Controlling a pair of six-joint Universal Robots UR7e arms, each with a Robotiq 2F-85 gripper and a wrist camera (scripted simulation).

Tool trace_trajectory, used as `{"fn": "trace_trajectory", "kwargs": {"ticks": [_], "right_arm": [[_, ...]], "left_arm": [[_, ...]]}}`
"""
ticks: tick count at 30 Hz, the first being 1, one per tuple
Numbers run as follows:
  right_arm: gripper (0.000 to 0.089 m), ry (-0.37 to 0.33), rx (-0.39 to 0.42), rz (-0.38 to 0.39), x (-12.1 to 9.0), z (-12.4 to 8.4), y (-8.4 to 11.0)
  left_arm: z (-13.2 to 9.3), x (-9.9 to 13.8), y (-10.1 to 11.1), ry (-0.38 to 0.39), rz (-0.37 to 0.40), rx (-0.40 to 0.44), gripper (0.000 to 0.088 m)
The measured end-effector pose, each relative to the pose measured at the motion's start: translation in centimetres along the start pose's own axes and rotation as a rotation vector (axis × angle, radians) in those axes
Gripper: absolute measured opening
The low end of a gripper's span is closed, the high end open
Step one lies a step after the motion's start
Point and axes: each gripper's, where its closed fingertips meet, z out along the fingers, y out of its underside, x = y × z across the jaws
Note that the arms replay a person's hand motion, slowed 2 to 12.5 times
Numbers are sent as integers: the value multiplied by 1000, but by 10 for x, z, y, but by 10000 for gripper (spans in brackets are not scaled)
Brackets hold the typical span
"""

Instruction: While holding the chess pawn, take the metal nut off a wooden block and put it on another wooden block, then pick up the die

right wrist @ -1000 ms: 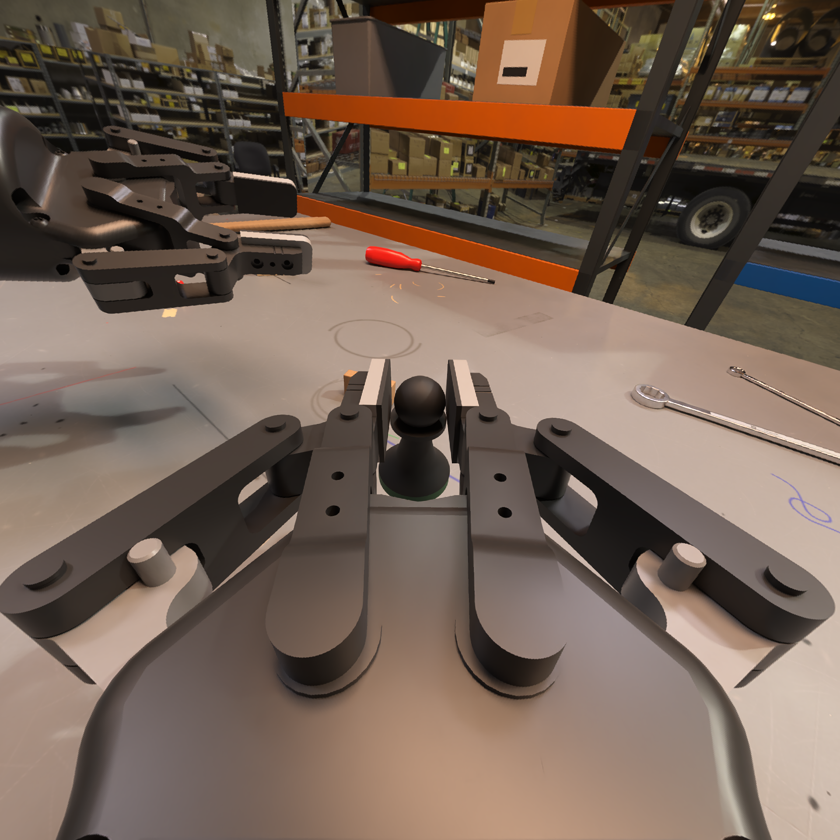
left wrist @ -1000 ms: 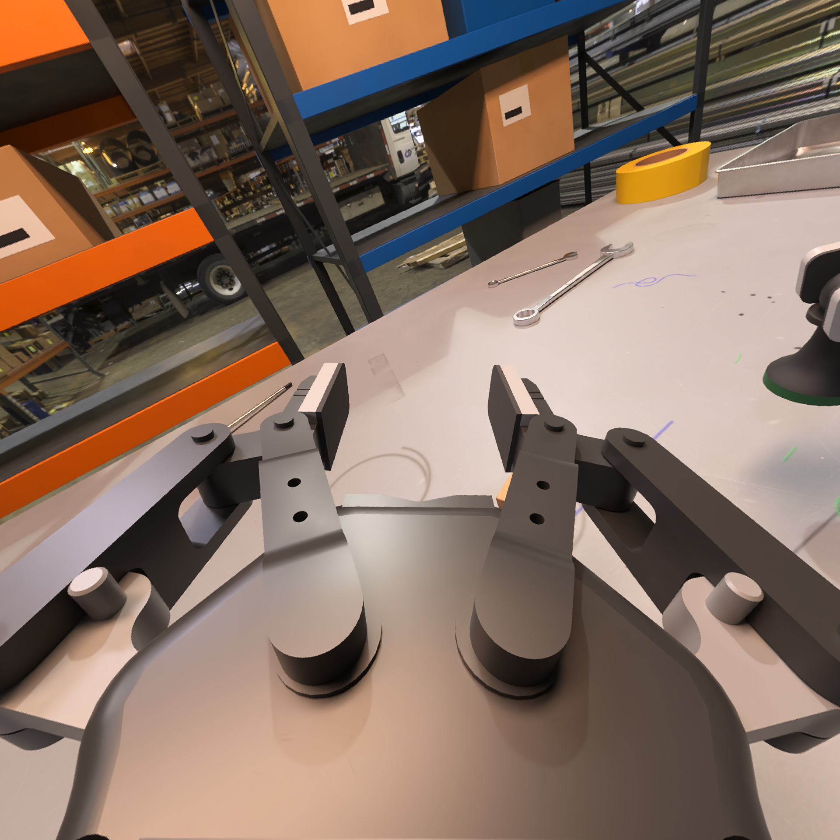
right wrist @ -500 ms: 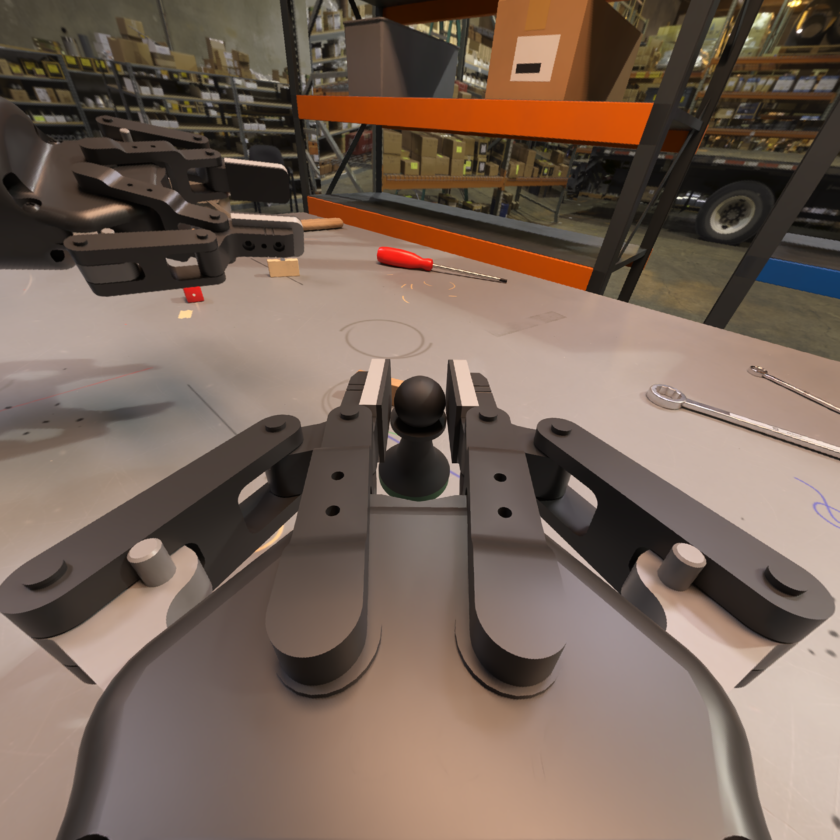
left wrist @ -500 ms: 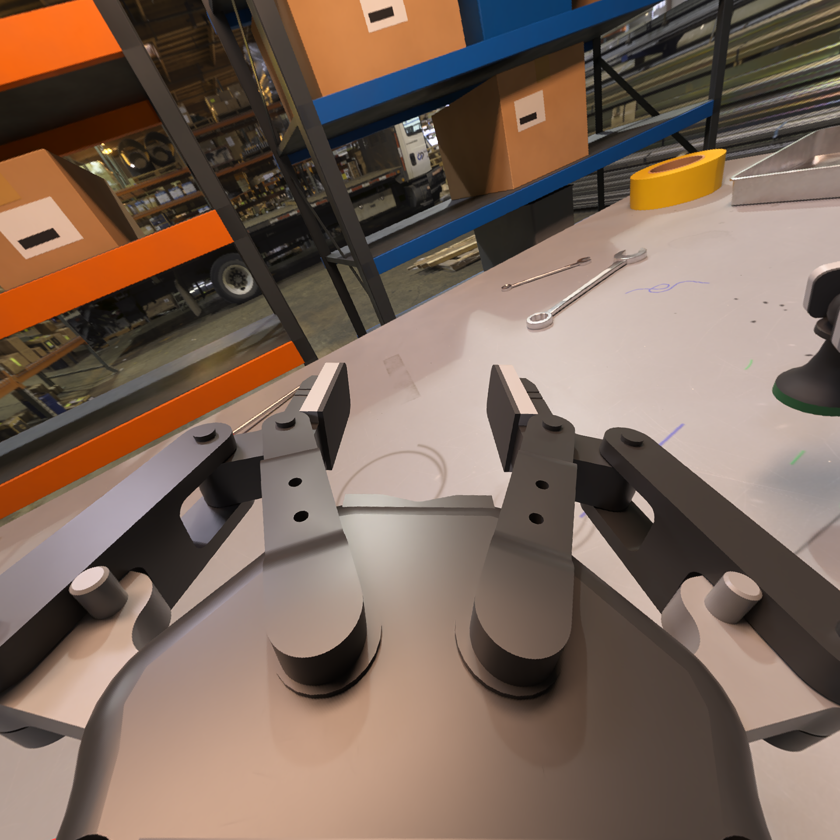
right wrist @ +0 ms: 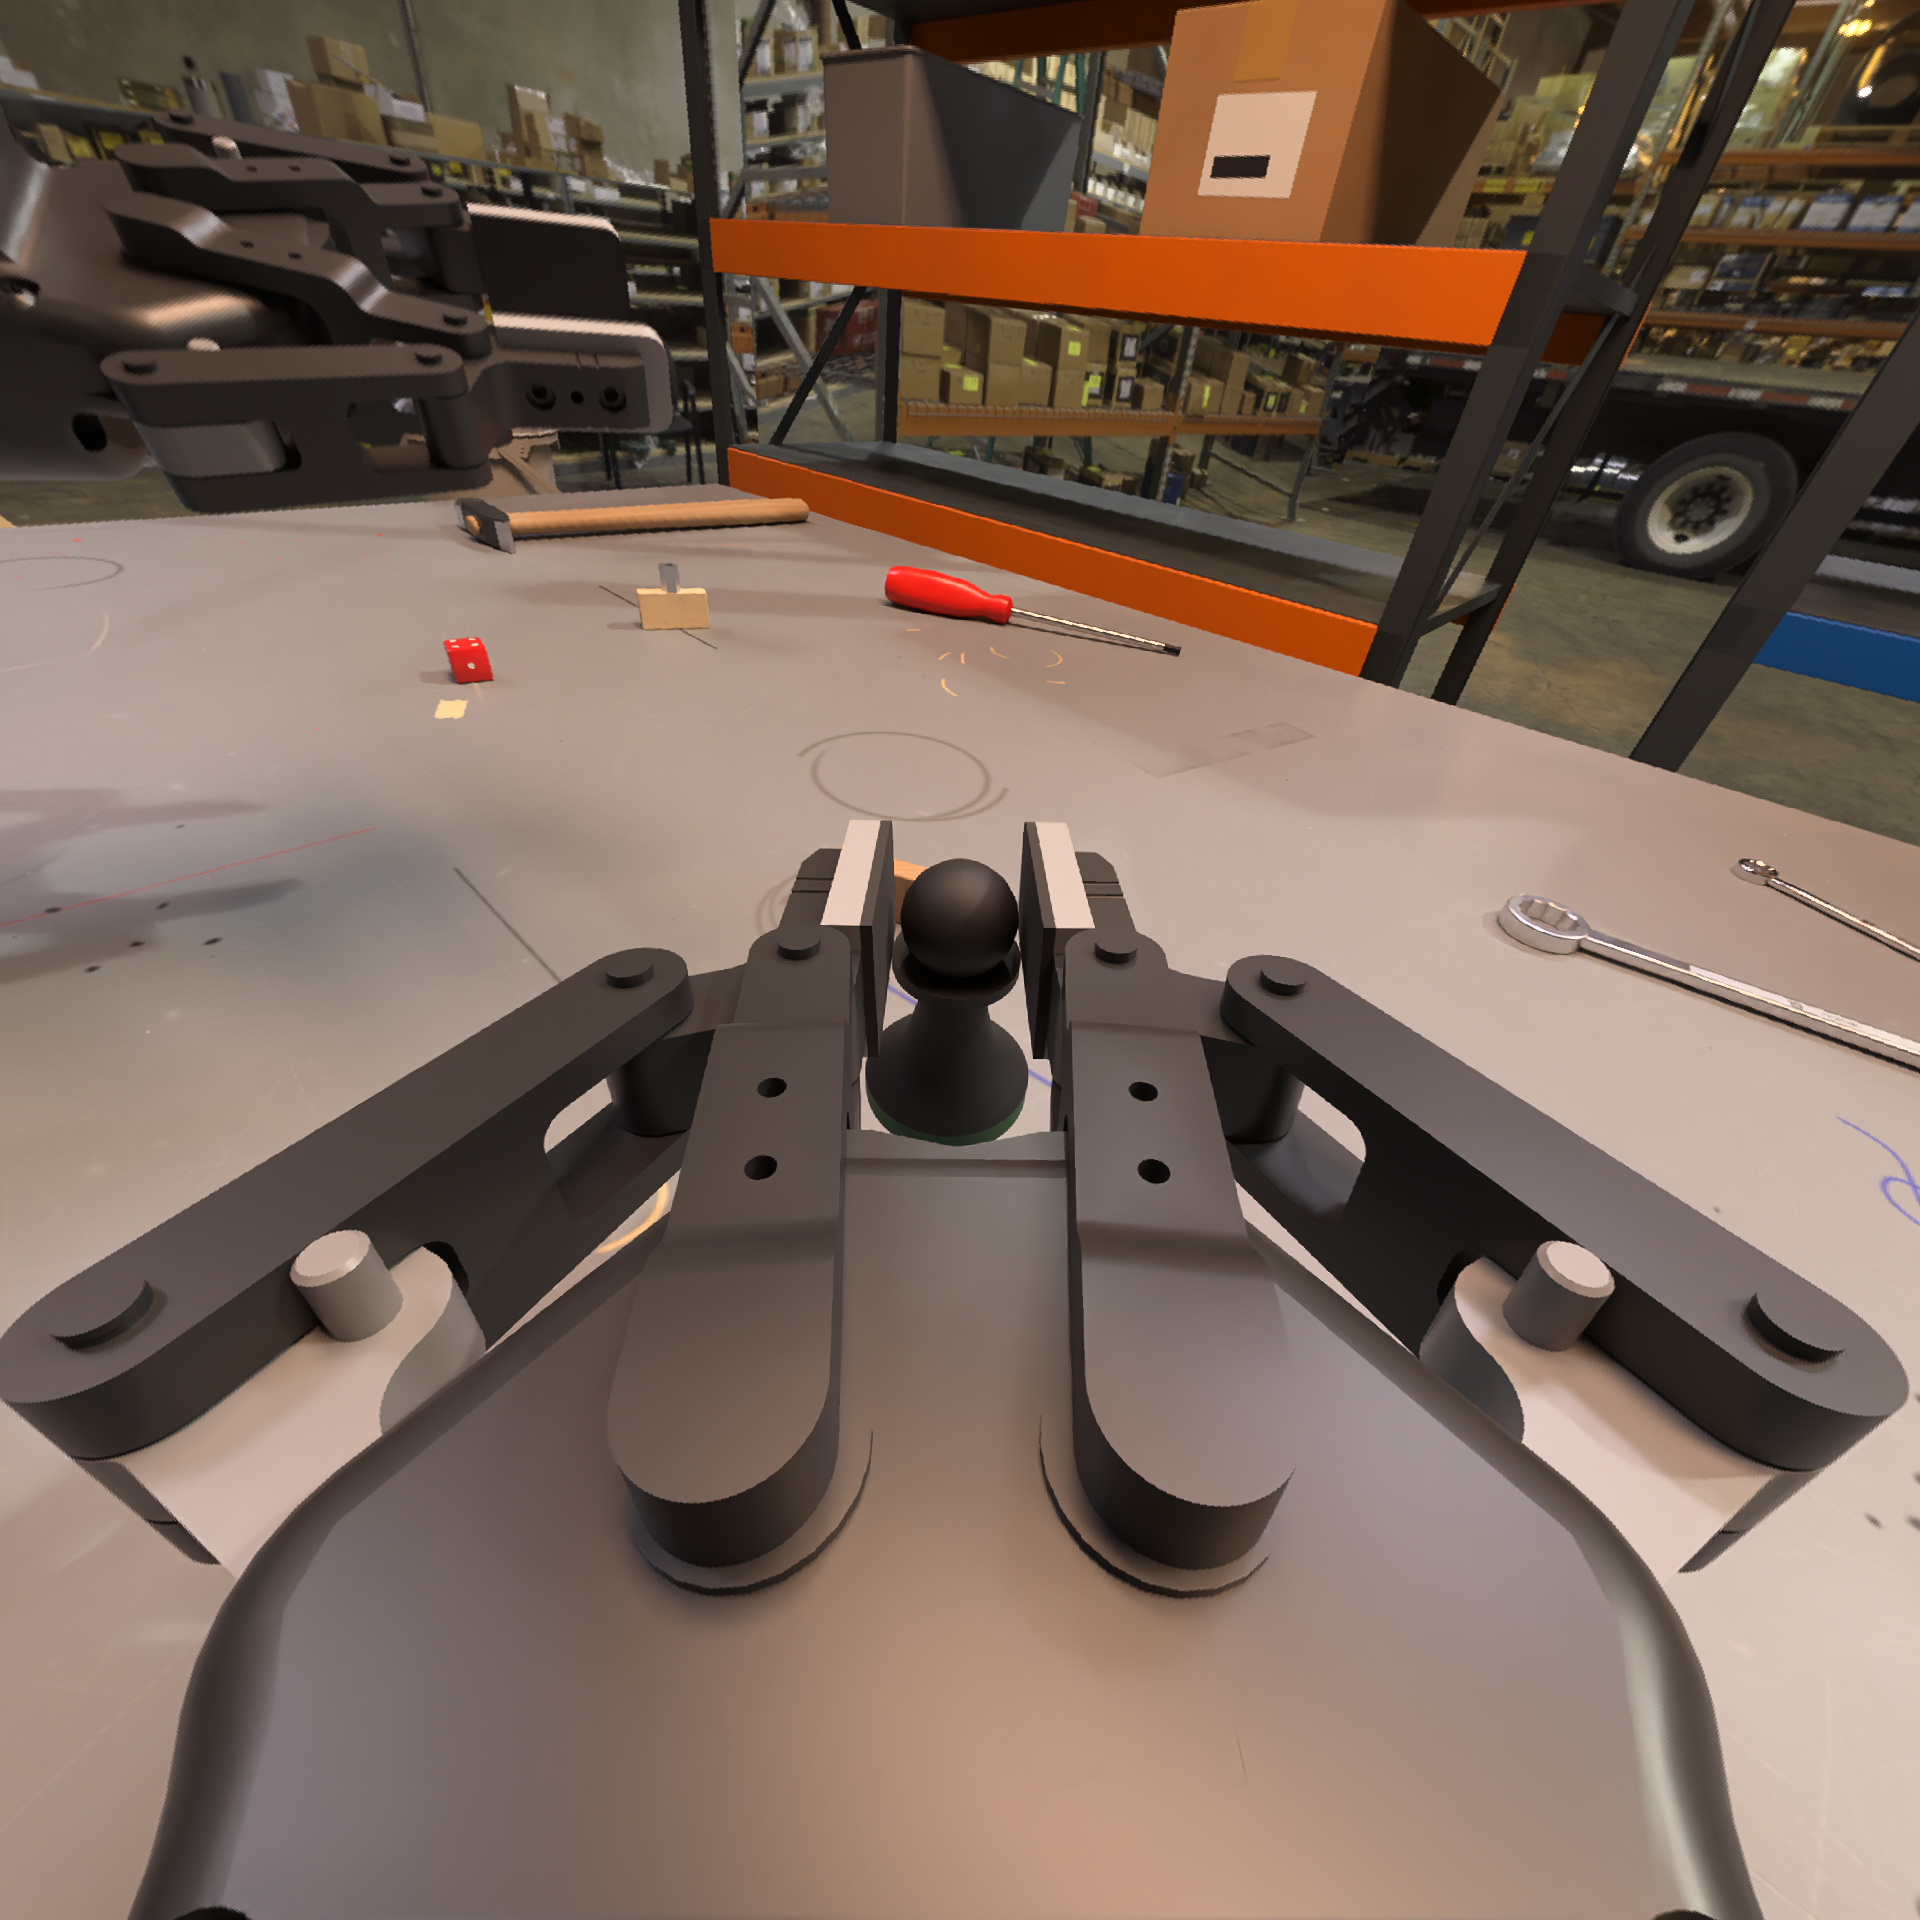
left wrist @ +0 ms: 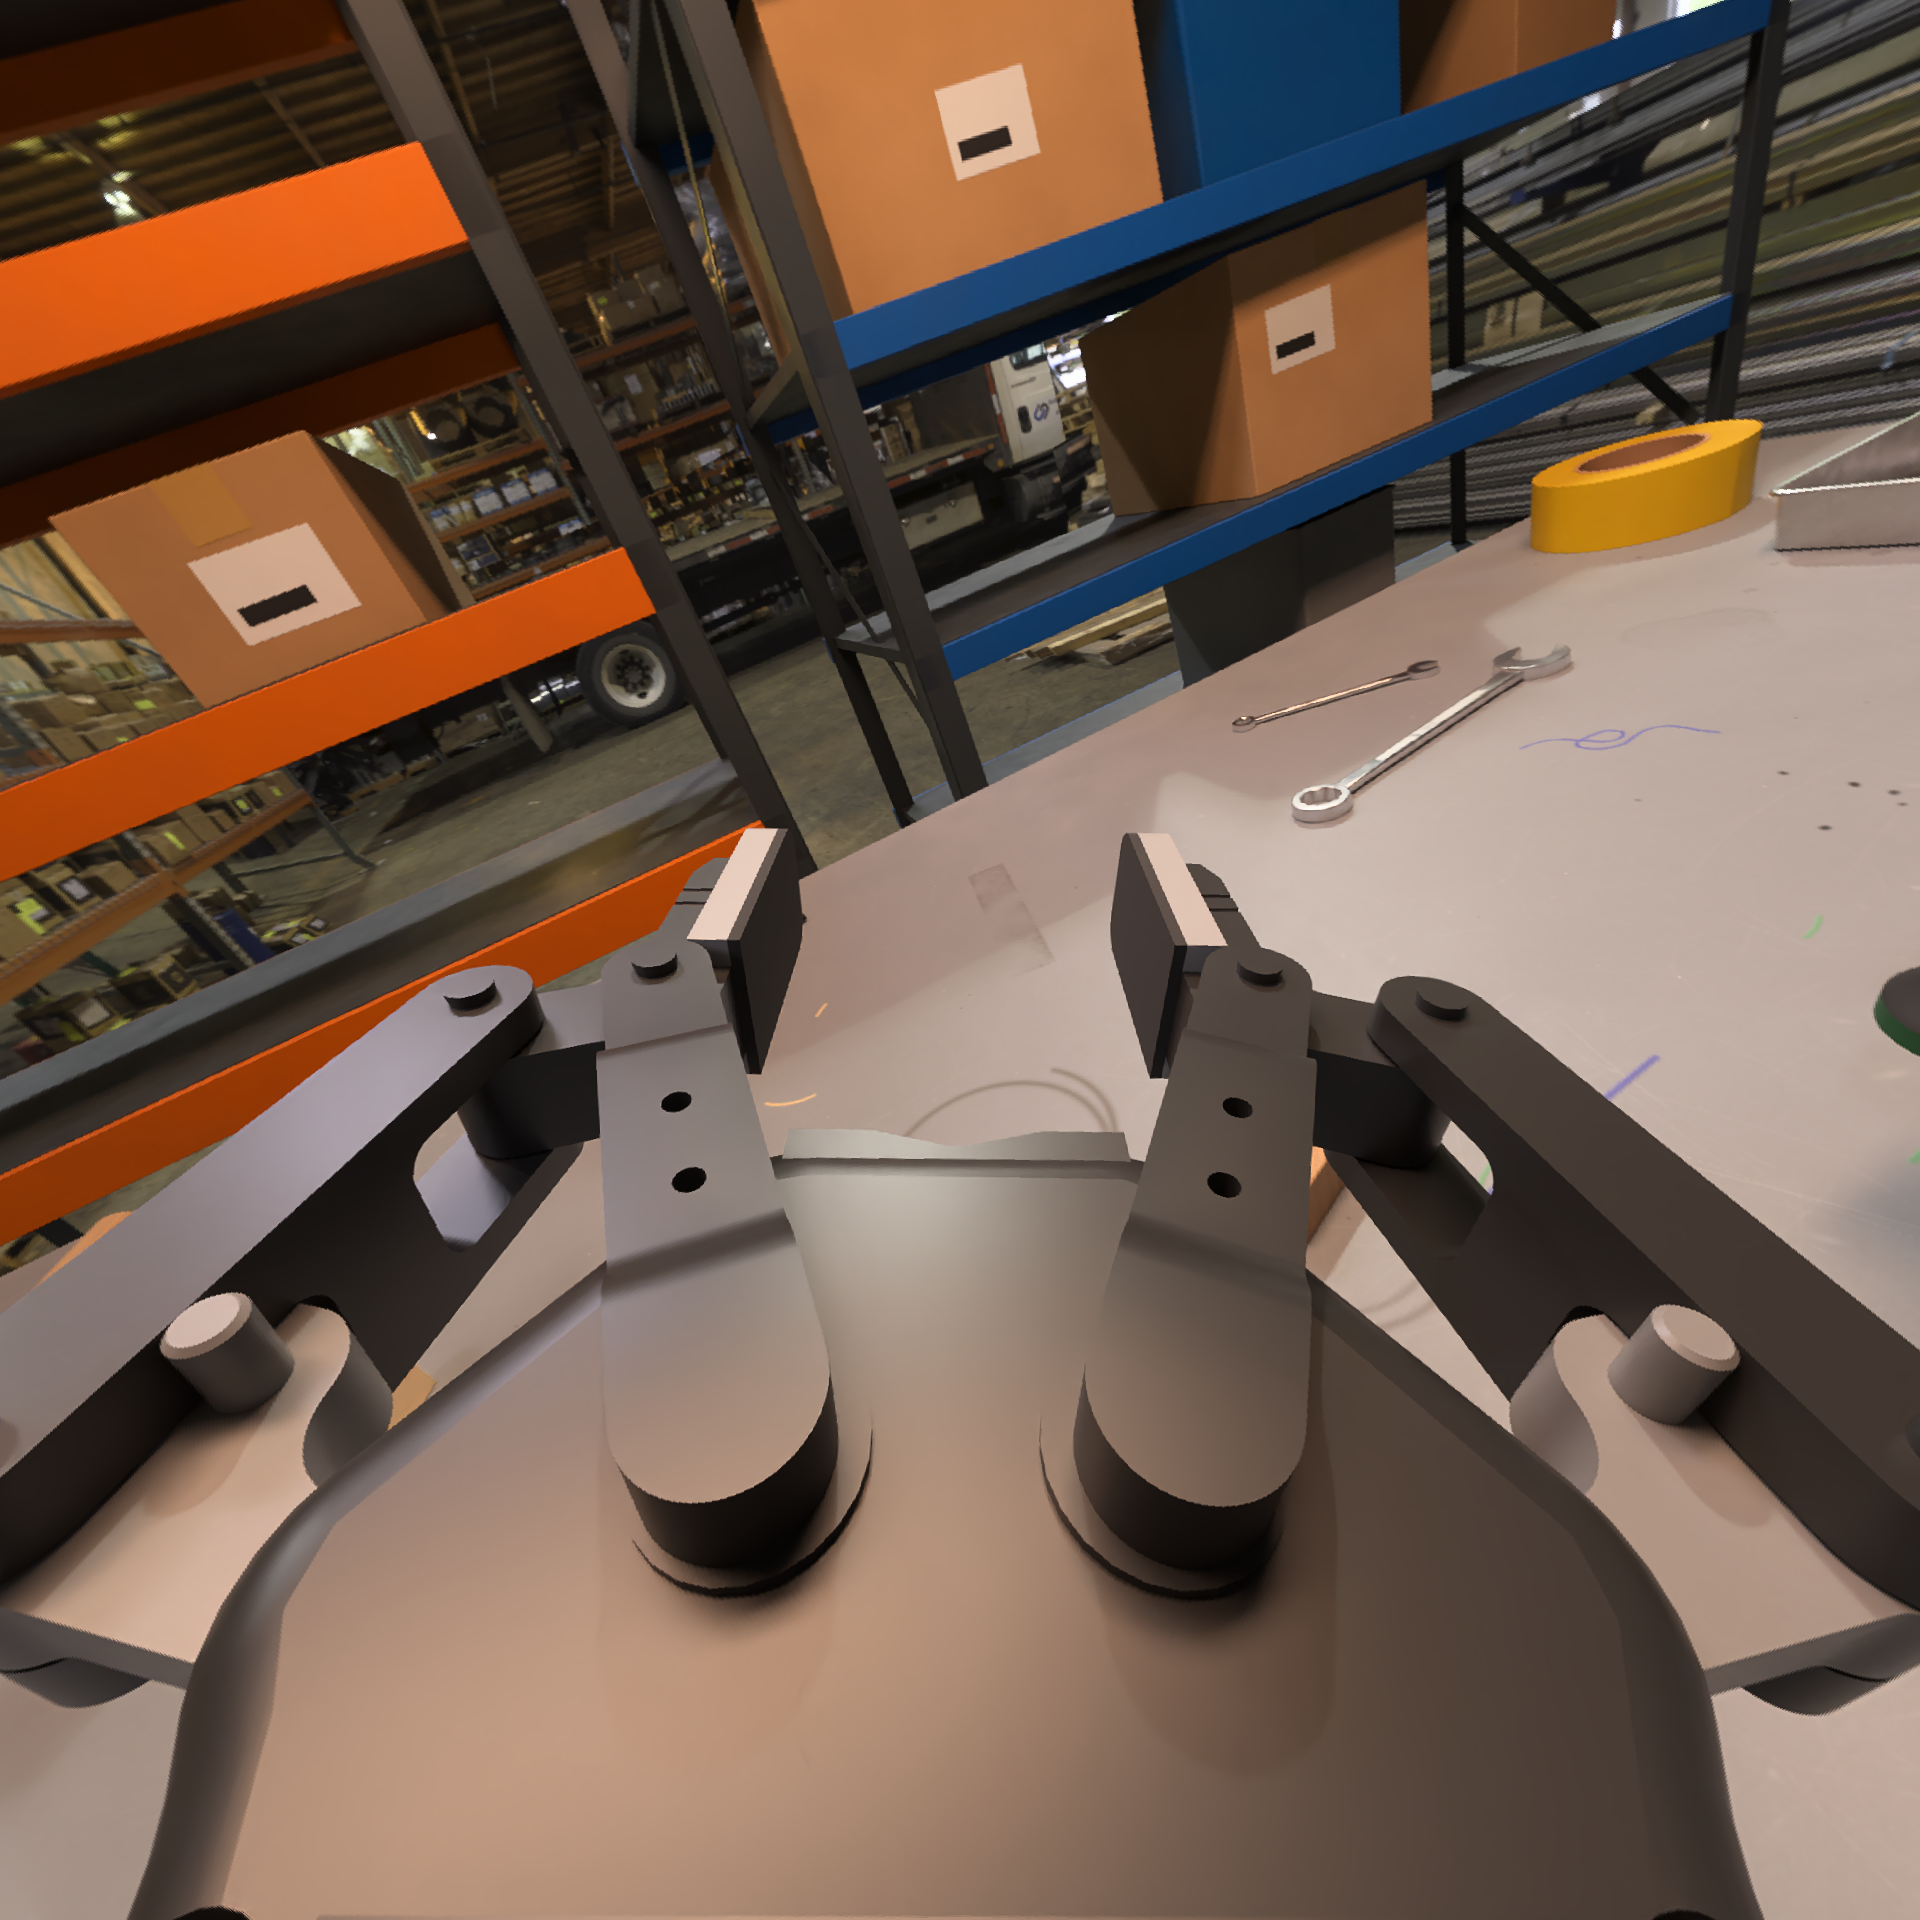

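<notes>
Right wrist view shows the right hand pinching a black chess pawn by its round head, both pale-faced fingertips pressed against the ball. The pawn stands upright between them, its dark green-edged base low over the grey tabletop. A sliver of light wood peeks out just behind the left fingertip; what it belongs to cannot be told.

Farther back on the tabletop sits a small pale wooden block with a little grey metal piece standing on its top, which looks like the metal nut, though it is too small to be sure. Left of that block and nearer the camera lies a small red die with white pips, with a tiny tan scrap just in front of it. A wooden-handled hammer lies behind the block, and a red-handled screwdriver lies to its right. A silver combination wrench rests at the right side.

The left hand hangs in the air at the upper left of this view, seen side-on, above the tabletop and well apart from the die and block.

Left wrist view shows that hand with fingers spread wide and nothing between them. Beyond it lie the same silver wrench, a thinner metal tool beside it, and a yellow tape roll near the tabletop's far edge. The pawn's green-rimmed base is cut off at the right edge.
</notes>
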Motion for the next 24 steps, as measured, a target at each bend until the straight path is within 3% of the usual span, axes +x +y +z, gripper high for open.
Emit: {"fn": "trace_trajectory", "kwargs": {"ticks": [15,24], "right_arm": [[221,-7,-6,-35,-3,1,1],[221,-13,-10,-47,-5,1,1]], "left_arm": [[-12,-55,-17,-130,45,-34,527],[-18,-96,-20,-194,27,-89,513]]}}
